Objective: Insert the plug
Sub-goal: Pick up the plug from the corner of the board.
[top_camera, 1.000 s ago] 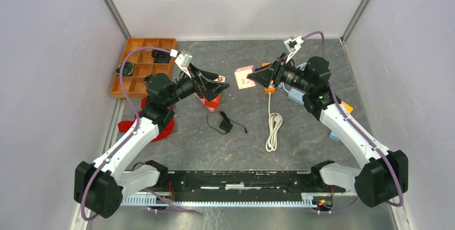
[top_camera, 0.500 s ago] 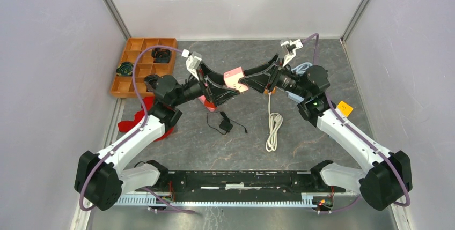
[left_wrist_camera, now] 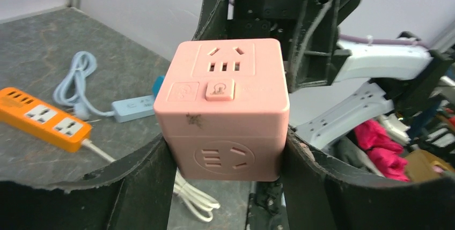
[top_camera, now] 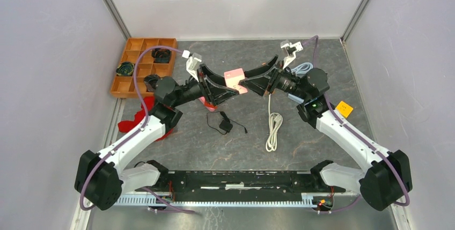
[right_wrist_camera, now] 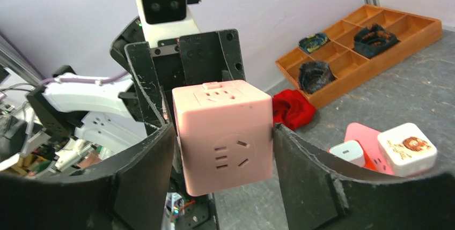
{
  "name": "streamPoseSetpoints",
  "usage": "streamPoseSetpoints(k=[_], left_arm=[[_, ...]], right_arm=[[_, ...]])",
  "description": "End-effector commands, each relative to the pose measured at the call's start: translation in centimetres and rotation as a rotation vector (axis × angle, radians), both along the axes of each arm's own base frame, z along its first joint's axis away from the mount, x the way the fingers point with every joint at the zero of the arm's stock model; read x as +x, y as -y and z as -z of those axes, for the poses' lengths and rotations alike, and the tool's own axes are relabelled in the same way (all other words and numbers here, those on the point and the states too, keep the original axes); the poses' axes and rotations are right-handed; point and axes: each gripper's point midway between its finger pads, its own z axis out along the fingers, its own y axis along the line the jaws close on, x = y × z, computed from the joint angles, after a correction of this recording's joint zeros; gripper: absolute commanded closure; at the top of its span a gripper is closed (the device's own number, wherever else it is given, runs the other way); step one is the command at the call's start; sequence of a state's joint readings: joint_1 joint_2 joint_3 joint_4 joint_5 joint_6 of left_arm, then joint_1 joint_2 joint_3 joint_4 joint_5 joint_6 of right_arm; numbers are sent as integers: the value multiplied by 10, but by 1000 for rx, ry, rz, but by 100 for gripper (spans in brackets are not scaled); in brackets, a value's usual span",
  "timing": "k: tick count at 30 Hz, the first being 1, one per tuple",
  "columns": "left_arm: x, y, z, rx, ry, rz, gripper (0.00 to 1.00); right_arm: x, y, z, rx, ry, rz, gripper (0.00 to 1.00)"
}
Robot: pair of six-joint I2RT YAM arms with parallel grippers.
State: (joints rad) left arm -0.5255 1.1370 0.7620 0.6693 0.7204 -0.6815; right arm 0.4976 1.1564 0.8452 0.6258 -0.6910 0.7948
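The left jaws are pressed against the pink socket cube (top_camera: 233, 75), held above the table's middle by the left gripper (left_wrist_camera: 225, 152) while the right gripper (right_wrist_camera: 222, 149) opens to release it. Nearer the front edge, the black plug (top_camera: 226, 125) is laid on the grey stone-patterned table (top_camera: 204, 149). A wooden tray (top_camera: 140, 65) is set in the far left corner, with plain walls behind it. The tray's contents can be made out.

You've the socket cube (top_camera: 234, 75) between left gripper (left_wrist_camera: 225, 152) and right gripper (right_wrist_camera: 222, 152), above the bench (top_camera: 306, 155), coiled cable (top_camera: 273, 131) lying before it.
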Motion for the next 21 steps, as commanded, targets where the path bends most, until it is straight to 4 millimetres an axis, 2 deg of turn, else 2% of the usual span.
streamPoseSetpoints(k=[1, 3, 5, 9, 12, 17, 21], left_arm=[[11, -8, 9, 125, 143, -86, 61], [18, -12, 18, 198, 197, -129, 63], [25, -16, 28, 284, 281, -167, 64], [34, -17, 51, 445, 408, -211, 66], [38, -14, 61, 520, 444, -229, 68], [36, -10, 65, 533, 454, -219, 68], [41, -14, 63, 523, 437, -286, 66]], right_arm=[[-5, 1, -11, -43, 23, 11, 20], [4, 4, -5, -91, -13, 65, 8], [15, 6, -3, -150, -48, 115, 2], [27, 3, 5, -233, -111, 144, 2], [31, -2, 20, -307, -152, 163, 2], [32, -9, 38, -384, -173, 162, 2], [49, 4, 45, -420, -245, 293, 2]])
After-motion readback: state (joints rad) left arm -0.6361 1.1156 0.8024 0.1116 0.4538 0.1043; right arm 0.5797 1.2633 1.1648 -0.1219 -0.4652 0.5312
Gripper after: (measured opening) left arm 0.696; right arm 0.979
